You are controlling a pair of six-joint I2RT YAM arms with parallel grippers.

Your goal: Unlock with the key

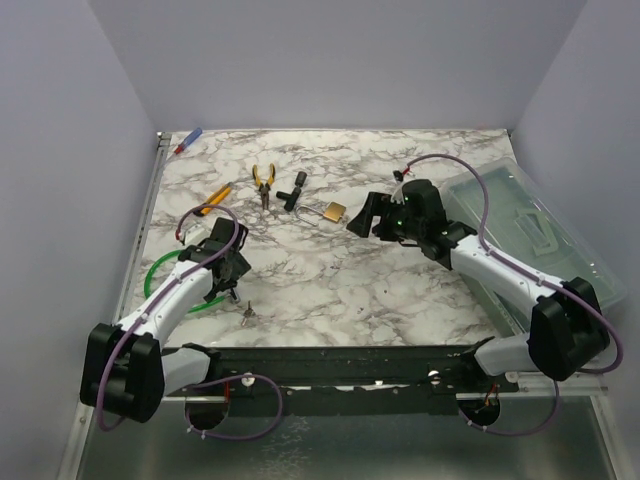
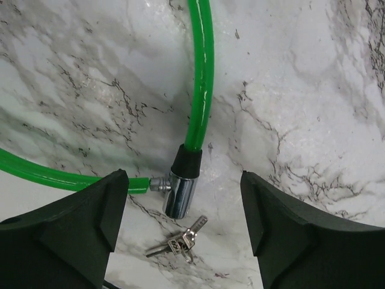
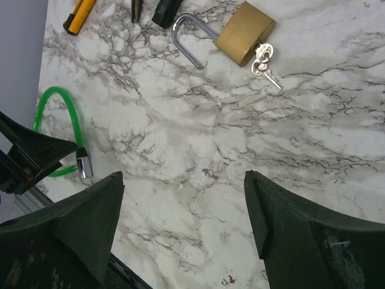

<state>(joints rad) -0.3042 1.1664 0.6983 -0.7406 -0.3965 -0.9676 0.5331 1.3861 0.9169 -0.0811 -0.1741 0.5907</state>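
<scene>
Marble table (image 1: pixel 330 270), walled on three sides. A metal rail runs along the left edge. The widest bare stretch is the middle, between the two arms; the near strip by the bases is bare too

Clear lidded bin (image 1: pixel 500 190) fills the right edge, just beside the right arm (image 1: pixel 495 265). Something pale lies inside; cannot tell what

Left arm (image 1: pixel 175 290) reaches forward along the left side, wrist tipped down. Left gripper (image 2: pixel 183 192) hangs over the table with jaws wide apart and nothing in them. Right arm angles in toward centre. Right gripper (image 3: pixel 183 186) likewise stands wide and holds nothing, well short of the padlock

Green cable lock (image 2: pixel 201 72) loops at the left edge, part under the left arm. Its metal barrel (image 2: pixel 179 192) lies flat between the left fingers, which look clear of it. The cable's other end is plugged into the barrel's side

Brass padlock (image 3: pixel 243 33) lies flat at centre rear, keys (image 3: pixel 263 60) at its base

Pliers (image 1: pixel 263 183), an orange-handled tool (image 1: pixel 212 200) and a black part (image 1: pixel 292 190) sit grouped at the rear left. A marker (image 1: pixel 187 142) lies in the far left corner

Small key bunch (image 2: pixel 179 241) lies loose on the marble, just nearside of the barrel, apart from it
</scene>
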